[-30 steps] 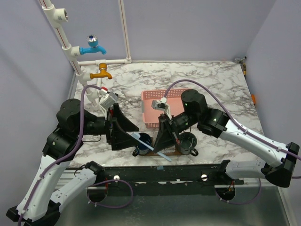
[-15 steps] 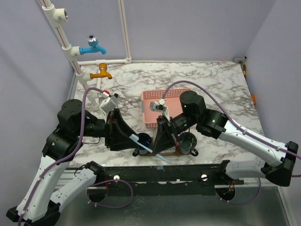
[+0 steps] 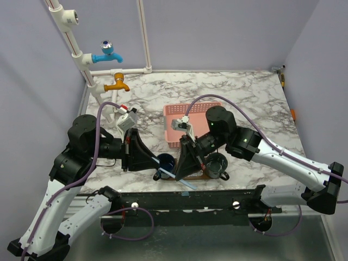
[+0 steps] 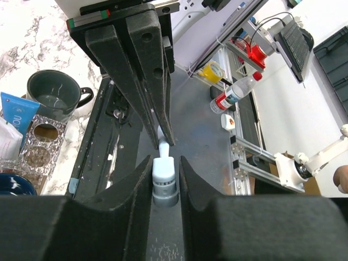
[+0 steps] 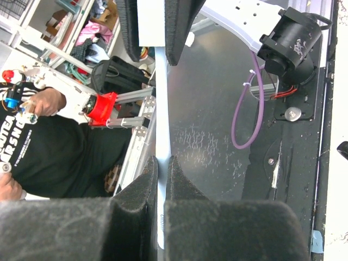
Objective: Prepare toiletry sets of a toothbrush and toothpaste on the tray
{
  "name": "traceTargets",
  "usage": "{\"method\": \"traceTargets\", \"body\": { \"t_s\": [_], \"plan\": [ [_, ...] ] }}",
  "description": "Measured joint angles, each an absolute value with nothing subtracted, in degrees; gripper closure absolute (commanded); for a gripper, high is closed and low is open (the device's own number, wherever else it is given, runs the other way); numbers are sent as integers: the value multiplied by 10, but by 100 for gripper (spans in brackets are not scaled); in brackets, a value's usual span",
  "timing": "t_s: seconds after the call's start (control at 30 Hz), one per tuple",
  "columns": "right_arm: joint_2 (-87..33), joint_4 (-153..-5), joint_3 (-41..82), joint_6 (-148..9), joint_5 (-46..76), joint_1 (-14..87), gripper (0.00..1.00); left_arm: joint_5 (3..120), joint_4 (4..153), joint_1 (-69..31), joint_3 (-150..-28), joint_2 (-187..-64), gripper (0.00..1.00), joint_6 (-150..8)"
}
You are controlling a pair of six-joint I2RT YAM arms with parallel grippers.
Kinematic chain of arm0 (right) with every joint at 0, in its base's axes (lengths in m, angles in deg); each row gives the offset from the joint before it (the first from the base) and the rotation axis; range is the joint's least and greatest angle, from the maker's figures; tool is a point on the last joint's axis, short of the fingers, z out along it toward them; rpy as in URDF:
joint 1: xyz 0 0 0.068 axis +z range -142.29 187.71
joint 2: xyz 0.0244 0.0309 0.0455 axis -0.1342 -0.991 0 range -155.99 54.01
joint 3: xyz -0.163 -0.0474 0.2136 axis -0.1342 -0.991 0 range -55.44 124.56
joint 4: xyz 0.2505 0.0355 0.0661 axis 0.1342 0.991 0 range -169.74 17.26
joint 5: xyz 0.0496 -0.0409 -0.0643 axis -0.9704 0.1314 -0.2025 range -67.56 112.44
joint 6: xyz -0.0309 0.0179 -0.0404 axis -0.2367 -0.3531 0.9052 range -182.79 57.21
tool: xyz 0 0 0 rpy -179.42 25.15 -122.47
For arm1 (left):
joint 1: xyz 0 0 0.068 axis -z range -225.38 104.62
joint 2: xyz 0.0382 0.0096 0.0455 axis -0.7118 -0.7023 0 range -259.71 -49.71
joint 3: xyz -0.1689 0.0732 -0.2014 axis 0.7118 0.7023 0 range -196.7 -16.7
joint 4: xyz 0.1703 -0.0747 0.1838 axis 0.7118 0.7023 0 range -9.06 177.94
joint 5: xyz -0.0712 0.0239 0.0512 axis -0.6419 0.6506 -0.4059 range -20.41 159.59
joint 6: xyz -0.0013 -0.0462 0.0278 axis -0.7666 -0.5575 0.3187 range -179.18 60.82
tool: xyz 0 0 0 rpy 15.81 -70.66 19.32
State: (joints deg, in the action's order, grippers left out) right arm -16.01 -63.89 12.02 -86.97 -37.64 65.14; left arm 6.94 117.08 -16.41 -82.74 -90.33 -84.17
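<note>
**Ana:** Where is the slim light-blue and white toothbrush (image 3: 169, 169) sitting now?

**Ben:** It is hanging in the air between the two arms, near the front edge of the marble table (image 3: 244, 98), over the near end of the flat dark brown wooden tray (image 3: 191, 176). The right gripper (image 5: 162, 166) is clenching its shaft firmly. The left gripper (image 4: 165, 163) is flanking the other end with almost no gap, but I cannot tell whether its fingers are pressing on it.

**Ana:** So it is looking like a handover?

**Ben:** I am judging it so. To do it well, the left fingers should be biting squarely on the thick end before the right ones let go. Both wrists should be staying in line with the shaft, so that nothing is twisting or flicking the brush.

**Ana:** What are you counting?

**Ben:** I am seeing one toothbrush and one small blue-and-white toothpaste tube (image 4: 17, 111), which is standing in a clear faceted glass holder (image 4: 39, 138). I am also counting one dark grey ceramic mug (image 4: 54, 93), one dark blue cup (image 3: 166, 161), one pink slotted plastic basket (image 3: 176, 126) and one tray.
</note>
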Motion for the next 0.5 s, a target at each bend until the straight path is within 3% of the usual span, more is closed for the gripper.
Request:
{"method": "traceTargets", "body": {
  "t_s": [0.13,0.27,0.5],
  "plan": [
    [-160,-638,120,-870,-375,653,100,67,1173,-164,-824,-904,99,-837],
    [-160,-635,120,-869,-372,654,99,66,1173,-165,-823,-904,100,-835],
    [-159,-630,120,-865,-351,656,72,73,1182,-163,-822,-904,100,-833]
  ]
}}
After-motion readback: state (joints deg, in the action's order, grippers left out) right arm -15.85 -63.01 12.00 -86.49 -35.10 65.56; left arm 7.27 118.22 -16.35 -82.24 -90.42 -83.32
